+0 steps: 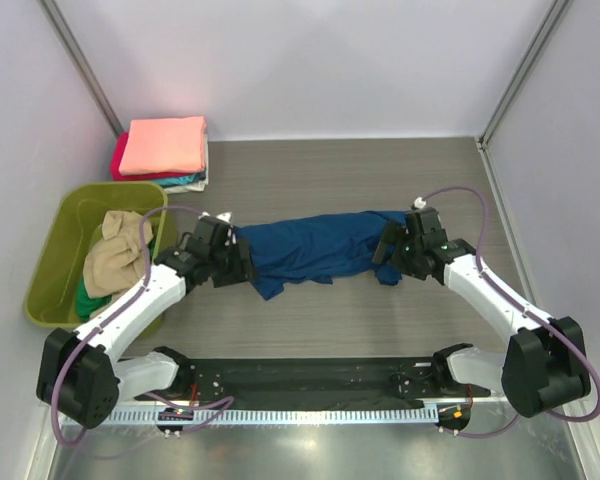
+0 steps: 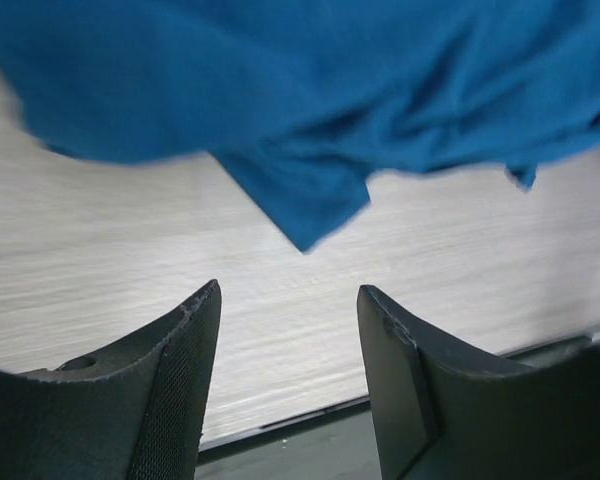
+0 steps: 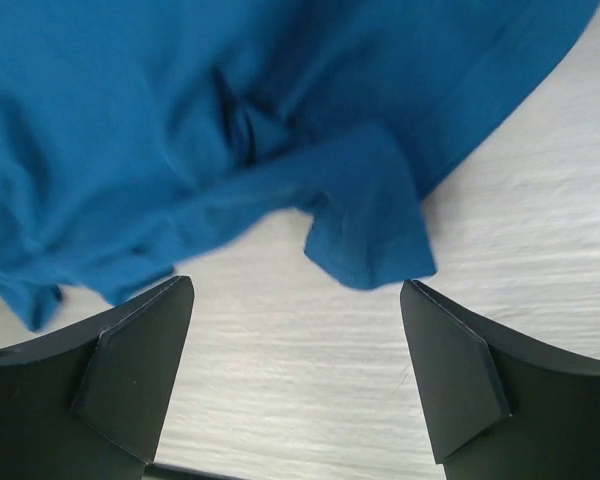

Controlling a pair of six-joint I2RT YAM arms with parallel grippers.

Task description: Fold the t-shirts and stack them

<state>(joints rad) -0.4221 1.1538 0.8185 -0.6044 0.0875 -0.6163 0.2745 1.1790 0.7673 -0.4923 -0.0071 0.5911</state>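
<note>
A blue t-shirt (image 1: 315,245) lies crumpled in a long strip across the middle of the table. My left gripper (image 1: 244,266) sits at its left end and my right gripper (image 1: 386,262) at its right end. In the left wrist view the jaws stand apart (image 2: 290,300) over bare table, with the blue cloth (image 2: 310,90) just beyond the tips. The right gripper (image 3: 295,295) is wide open too, a flap of blue cloth (image 3: 370,235) hanging just past its fingertips. Neither holds anything. Folded shirts are stacked at the back left, salmon-pink (image 1: 163,145) on top, red (image 1: 118,162) and teal (image 1: 185,183) below.
An olive-green tub (image 1: 52,255) stands at the left edge, holding a tan shirt (image 1: 115,260) and a green one (image 1: 92,300). A black rail (image 1: 300,378) runs along the near edge between the arm bases. White walls close in the sides and back.
</note>
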